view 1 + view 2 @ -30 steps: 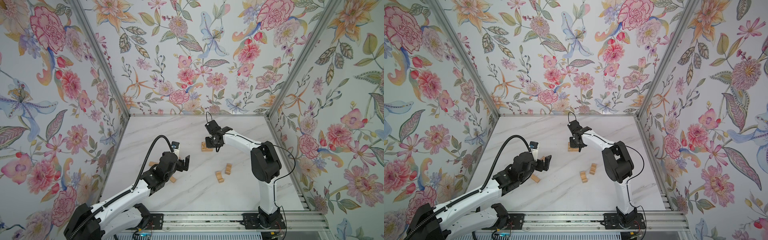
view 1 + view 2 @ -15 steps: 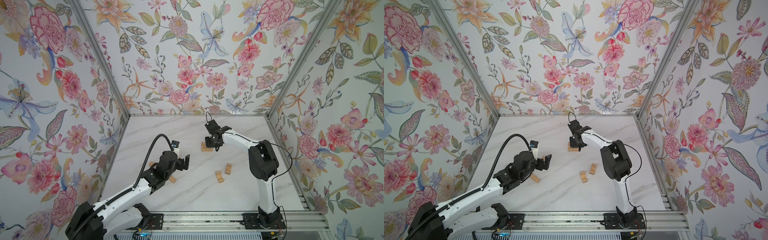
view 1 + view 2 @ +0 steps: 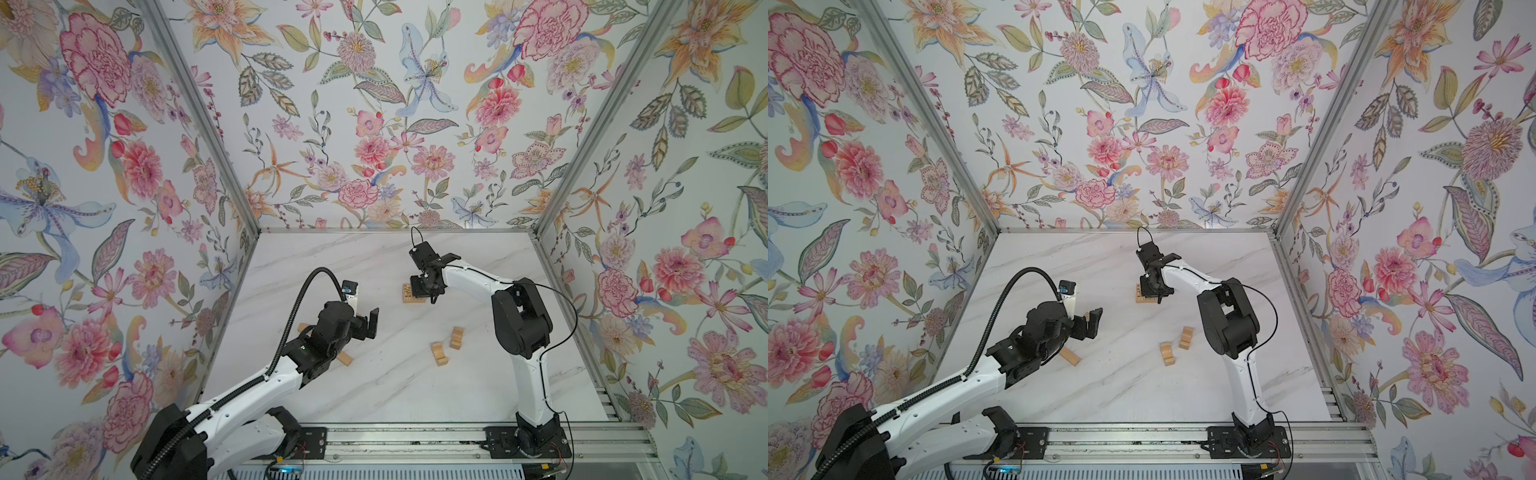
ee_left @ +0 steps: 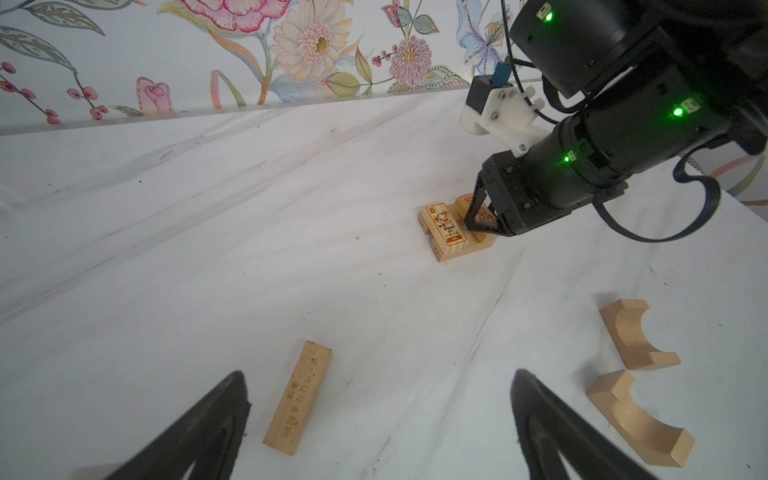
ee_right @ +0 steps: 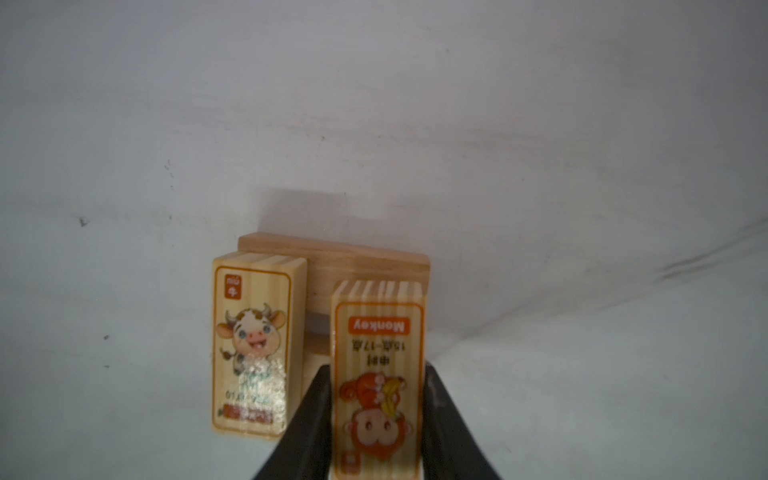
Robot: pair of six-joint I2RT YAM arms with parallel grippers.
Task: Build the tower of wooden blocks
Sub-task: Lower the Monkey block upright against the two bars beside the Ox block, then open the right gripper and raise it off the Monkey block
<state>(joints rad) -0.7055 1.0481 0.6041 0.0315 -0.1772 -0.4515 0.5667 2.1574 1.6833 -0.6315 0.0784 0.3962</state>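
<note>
Three flower-papered walls (image 3: pixel 374 104) box in the white marble-veined counter (image 3: pixel 374 395) at the far side and both flanks. A grey aluminium rail (image 3: pixel 415 440) carrying both arm bases runs along the near edge.

The left arm (image 3: pixel 249 386), white with black joints, slants in from the near left corner. Its left claw (image 3: pixel 366 326) hangs above the counter, fingers spread wide with nothing between them. The right arm (image 3: pixel 528 374) rises from the rail, bends at a bulky black elbow and reaches back toward the middle.

There the right claw (image 5: pixel 376 395) is pinching a light wooden block printed with an orange monkey (image 5: pixel 378 353) by its long sides. That block belongs to the tower (image 3: pixel 411 294), a low stack near the counter's centre. A plain tan base bar (image 5: pixel 332 253) lies crosswise beneath. A wooden block printed with a cow (image 5: pixel 251 345) lies on top, parallel to the monkey block with a narrow gap between them. Whether the monkey block is fully seated I cannot tell.

Open marble stretches from the tower to the far wall and the left wall.

One tan notched wooden arch (image 3: pixel 456 337) and a second arch (image 3: pixel 439 353) lie near each other between tower and rail, close to the right arm's elbow. A long tan bar with engraved characters (image 4: pixel 299 399) lies flat just ahead of the left claw, its end tucked under the left arm in both top views.
</note>
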